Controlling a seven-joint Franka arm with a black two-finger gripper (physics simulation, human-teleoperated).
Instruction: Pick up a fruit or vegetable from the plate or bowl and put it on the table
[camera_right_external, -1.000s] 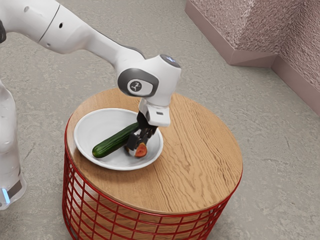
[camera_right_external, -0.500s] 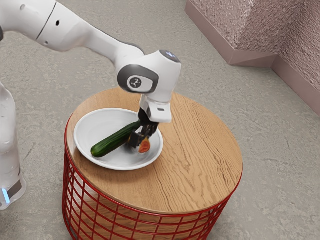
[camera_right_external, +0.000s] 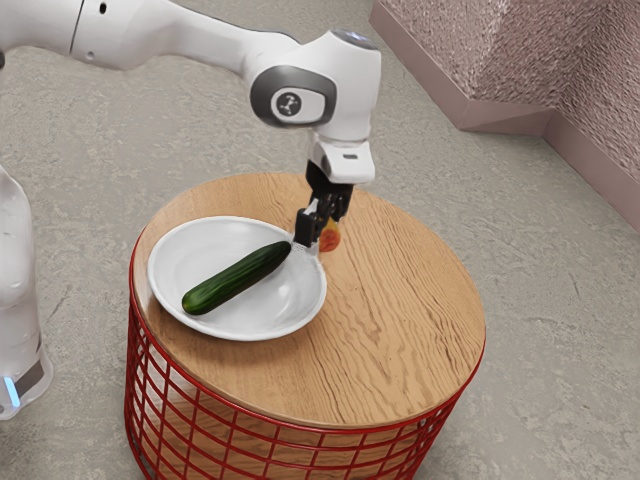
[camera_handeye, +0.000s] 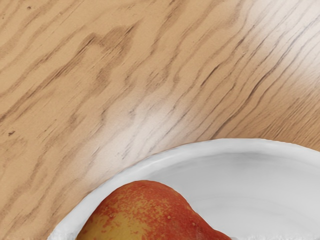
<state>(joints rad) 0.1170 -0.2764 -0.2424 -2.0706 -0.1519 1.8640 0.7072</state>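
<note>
Claw (camera_right_external: 319, 236) part-open, clamped on fruit (camera_right_external: 330, 239); we shd clear bowl (camera_right_external: 190, 262) fully, then lower gently onto counter (camera_right_external: 400, 310) b4 release.

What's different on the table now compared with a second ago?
The gripper, shut on the red-and-yellow fruit, has lifted it and moved toward the exterior view's upper right. The bowl stayed put, the cucumber still in it.

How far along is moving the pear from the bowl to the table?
The pick looks done: the pear is in the closed gripper, seemingly raised near the rim of the bowl. Left to do: lower it onto the table and release it. The cucumber lies in the bowl.
</note>
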